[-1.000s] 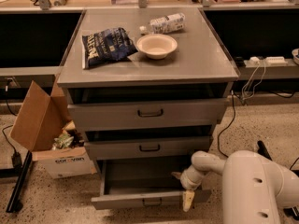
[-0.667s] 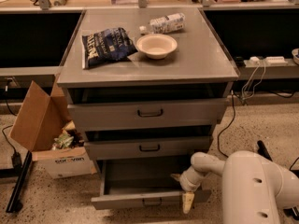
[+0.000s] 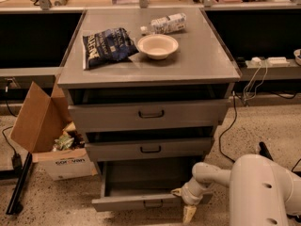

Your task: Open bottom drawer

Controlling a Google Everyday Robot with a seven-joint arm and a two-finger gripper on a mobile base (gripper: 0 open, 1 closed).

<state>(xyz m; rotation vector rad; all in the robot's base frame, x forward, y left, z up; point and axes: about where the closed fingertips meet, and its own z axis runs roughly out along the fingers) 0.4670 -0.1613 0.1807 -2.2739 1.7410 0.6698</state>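
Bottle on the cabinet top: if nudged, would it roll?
Probably: the bottle lies on its side, so it would likely roll. It looks plastic, so probably light. The gripper is far below, by the bottom drawer.

The grey cabinet top [image 3: 207,65] carries a dark blue chip bag [image 3: 107,46] by its left edge, a cream bowl [image 3: 158,46] just beside it, and a bottle [image 3: 164,23] lying near the back edge. The gripper [image 3: 187,210] hangs by the bottom drawer [image 3: 136,202] front's right end.
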